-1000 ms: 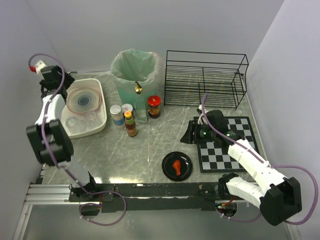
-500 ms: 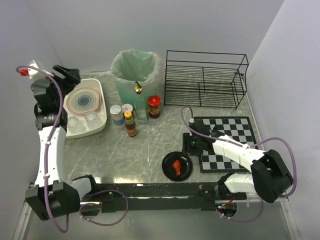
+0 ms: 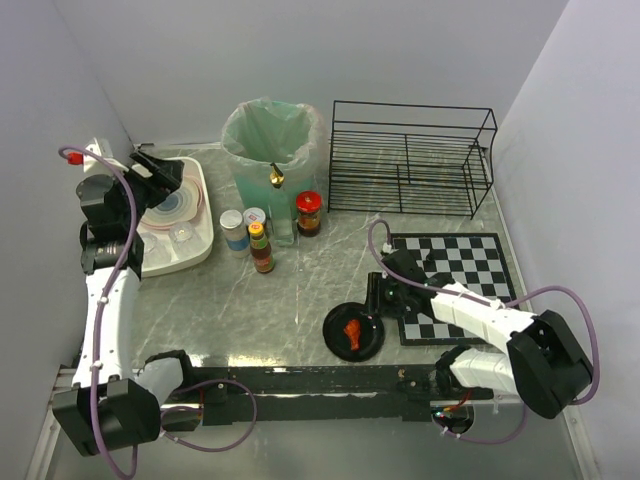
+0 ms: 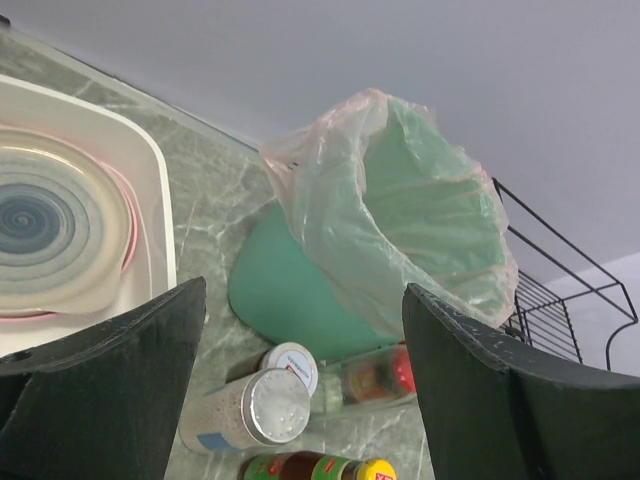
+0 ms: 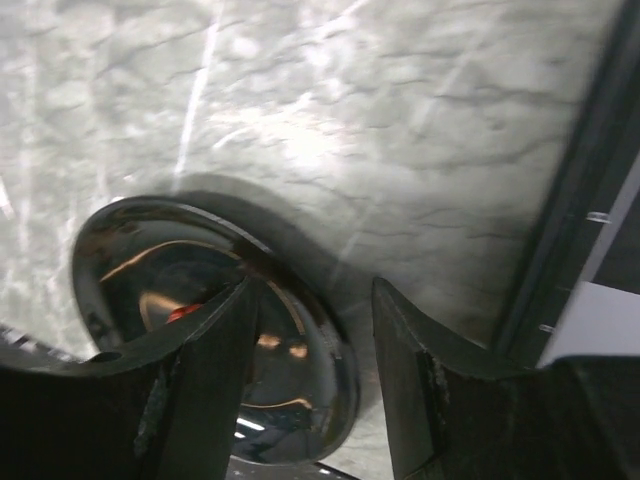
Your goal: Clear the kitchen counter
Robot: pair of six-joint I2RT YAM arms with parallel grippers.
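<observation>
the coming move turns on my right gripper (image 5: 312, 300) and the round glossy black plate (image 3: 336, 322) just beside it. from above, the plate's centre lies at about 7 o'clock from my right fingertips. it is close enough that the wrist view shows its near rim running up between my two fingers: one finger (image 5: 215, 350) hangs over the plate's dark inside, the other over bare stone. those jaws are parted, straddling the rim with nothing pinched; whether a pad brushes the rim i cannot tell. the plate is round, so there is no long axis to line up with and only the rim edge matters. i judge the next move is to close on it and lift level, so the small orange-red piece of food (image 3: 353, 333) does not slide off. the plate sits on the grey marble-patterned kitchen counter (image 3: 300, 285), toward 6 o'clock, near the metal rail (image 3: 320, 378) at the front edge. the black-and-white checkered mat (image 3: 480, 255) is at its 2 to 3 o'clock. my left gripper (image 3: 160, 172) is well apart, at the 10 o'clock corner over the white rectangular tub (image 3: 205, 235), jaws wide and empty. from it the cluster of small bottles and jars (image 3: 262, 235) lies at about 4 o'clock and the green-bagged bin (image 3: 270, 130) at 2 o'clock. my right arm is clearly nearer the plate.
</observation>
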